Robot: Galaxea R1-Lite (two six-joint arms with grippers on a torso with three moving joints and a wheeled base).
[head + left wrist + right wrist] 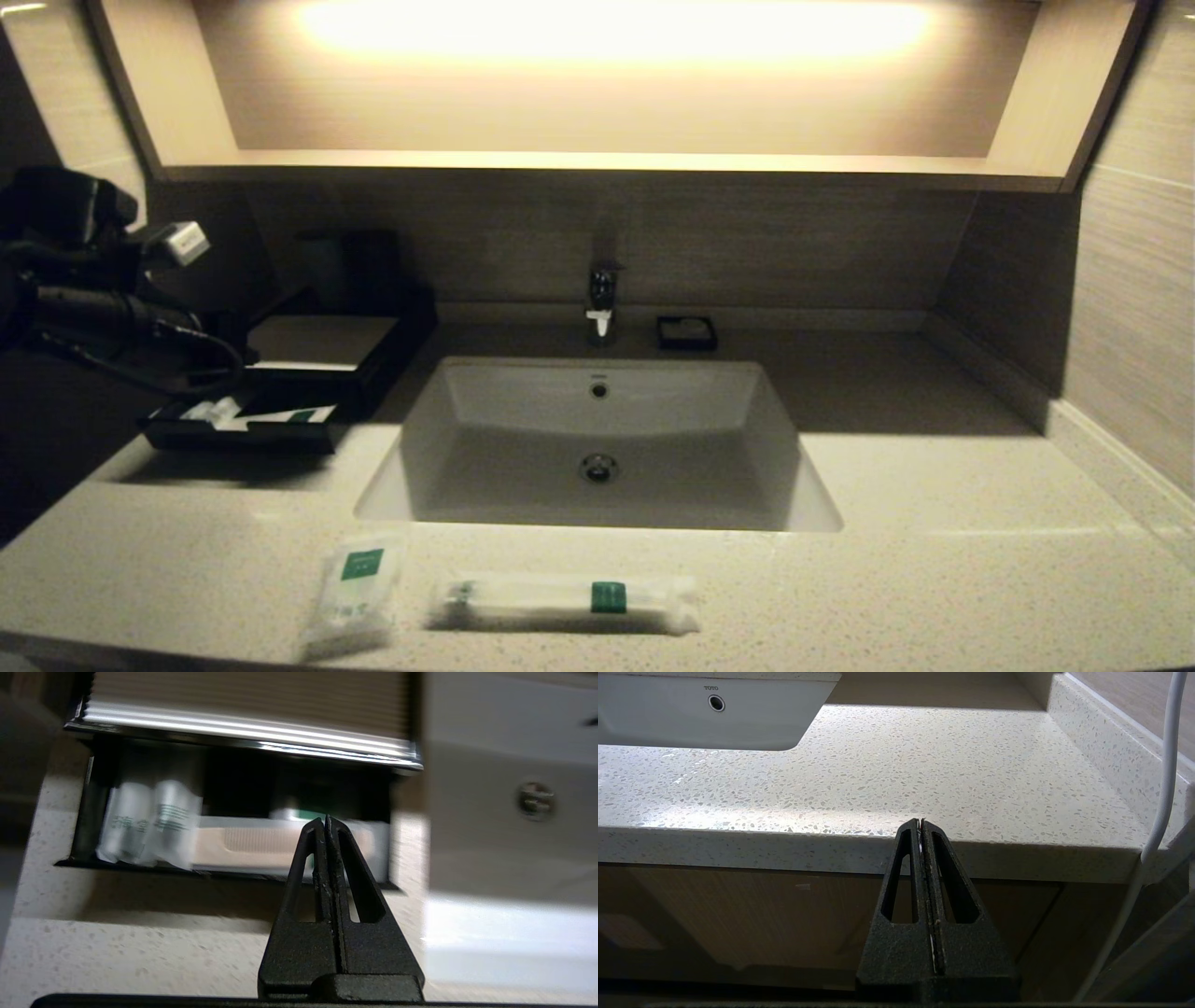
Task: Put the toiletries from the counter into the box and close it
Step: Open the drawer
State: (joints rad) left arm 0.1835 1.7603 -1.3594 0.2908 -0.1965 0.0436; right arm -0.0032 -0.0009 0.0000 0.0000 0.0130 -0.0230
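Note:
The small squarish pouch (355,593) and the long narrow packet (568,602), both with green labels, lie on the counter (934,523) near its front edge, in front of the sink (597,439). The box (322,341) stands at the back left with its drawer tray (238,431) slid out. Other white packets (149,823) and a comb packet (252,845) lie in the tray. My left arm (103,271) hovers by the box. My left gripper (325,819) is shut and empty, just in front of the tray. My right gripper (920,821) is shut and empty, just in front of the counter's front edge (831,851), out of the head view.
A faucet (602,299) and a small black square dish (686,333) stand behind the sink. Dark upright cups (345,266) stand behind the box. A wall and low ledge (1102,439) close the right side. A white cable (1164,788) hangs by my right gripper.

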